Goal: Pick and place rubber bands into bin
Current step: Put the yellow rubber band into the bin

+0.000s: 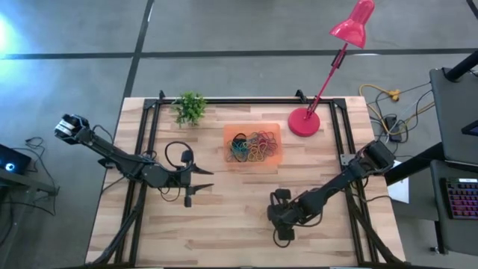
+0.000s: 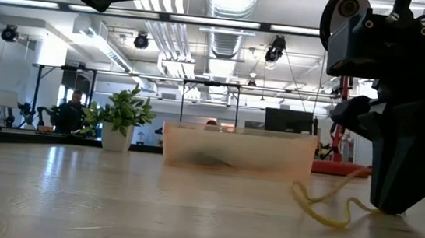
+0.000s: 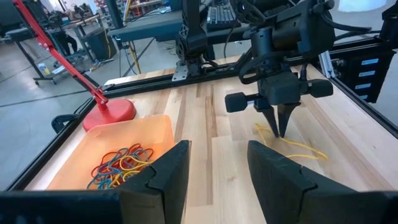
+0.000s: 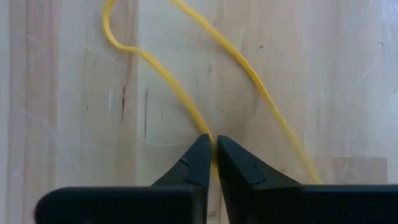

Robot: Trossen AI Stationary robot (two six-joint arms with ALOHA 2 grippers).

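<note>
A yellow rubber band (image 4: 163, 74) lies as a long loop on the wooden table near its near edge. My right gripper (image 4: 213, 152) stands over the band, pointing down, shut on one strand; the low view shows it (image 2: 396, 205) with the band (image 2: 327, 210) trailing beside it. The orange bin (image 1: 254, 146) sits at the table's middle toward the far edge. It holds a heap of coloured rubber bands (image 3: 121, 165). My left gripper (image 3: 217, 177) is open and hovers left of the bin, touching nothing (image 1: 200, 183). My right gripper pinches one strand of the yellow band (image 4: 200, 124) between its two fingertips, coming from above and pointing down. The fingers lie across the strand. The rest of the loop (image 3: 297, 147) lies slack on the table.
A red desk lamp stands with its round base (image 1: 304, 122) right of the bin, its arm slanting up and away. A small potted plant (image 1: 190, 108) sits at the far left. A black frame rail (image 1: 142, 142) runs along the table's sides.
</note>
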